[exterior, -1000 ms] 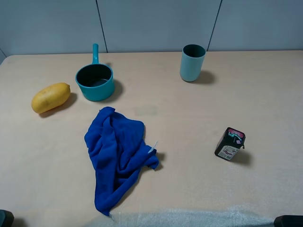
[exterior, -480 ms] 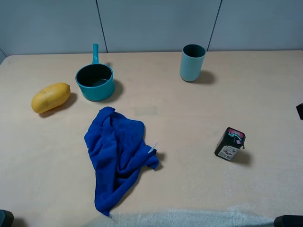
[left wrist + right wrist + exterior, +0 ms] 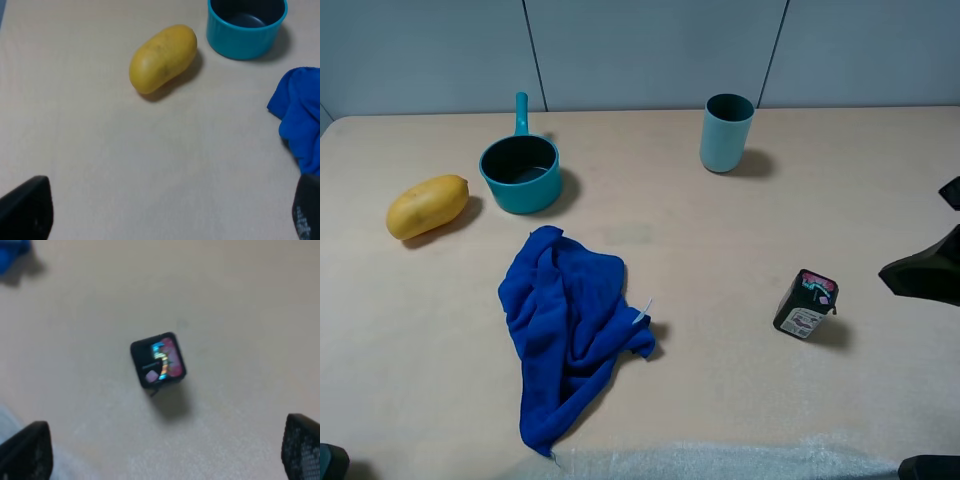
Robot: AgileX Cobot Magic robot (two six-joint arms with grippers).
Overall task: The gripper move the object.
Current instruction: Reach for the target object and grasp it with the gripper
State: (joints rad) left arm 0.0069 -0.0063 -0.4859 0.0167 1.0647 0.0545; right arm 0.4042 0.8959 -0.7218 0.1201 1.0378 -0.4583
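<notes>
The object, a small black box (image 3: 806, 304) with pink, green and white label marks, stands on the table at the right. In the right wrist view the box (image 3: 158, 360) lies ahead of and between the fingers, apart from them. My right gripper (image 3: 918, 236) comes in from the right edge, a little to the right of the box, open and empty; its dark fingertips (image 3: 27, 450) show wide apart. My left gripper (image 3: 165, 212) is open and empty near the table's front left, and only its fingertips (image 3: 25, 210) show.
A blue cloth (image 3: 565, 325) lies crumpled in the front middle. A teal saucepan (image 3: 520, 172) and a yellow mango (image 3: 427, 206) sit at the back left. A teal cup (image 3: 726, 132) stands at the back, beyond the box. A white padded strip (image 3: 720, 462) runs along the front edge.
My right gripper has come into the exterior view from the right edge and moved left toward the box. The box and the other things have not moved.
</notes>
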